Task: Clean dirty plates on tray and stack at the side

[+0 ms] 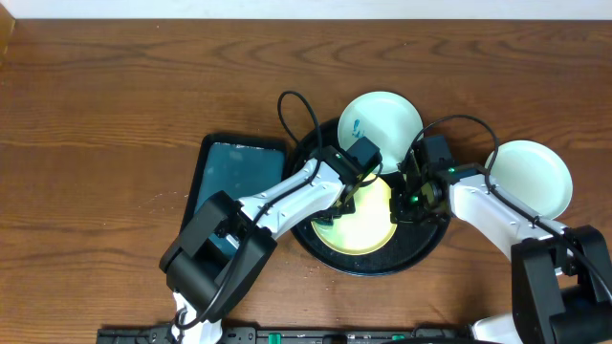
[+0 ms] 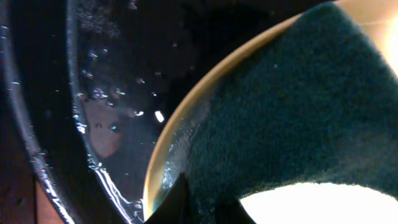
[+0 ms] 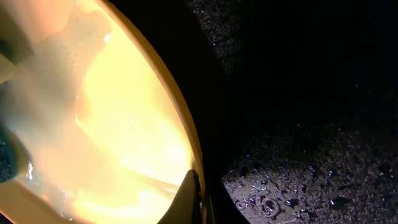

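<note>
Wooden bench (image 1: 96, 96): my left claw (image 1: 349, 196) gripped the sponge (image 2: 292, 106) on the yellow plate (image 1: 368, 229), right claw (image 1: 407, 203) pinched its rim. One mint plate (image 1: 531, 177) lay near the right edge, seemingly done. A smeared plate (image 1: 381, 119) awaited cleaning.

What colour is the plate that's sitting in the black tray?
The plate is pale yellow; the overhead view shows it best.

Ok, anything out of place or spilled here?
The teal-smeared mint plate overlaps the far rim of the black tray instead of lying fully inside it. Water droplets speckle the tray floor. Nothing looks damaged.
</note>
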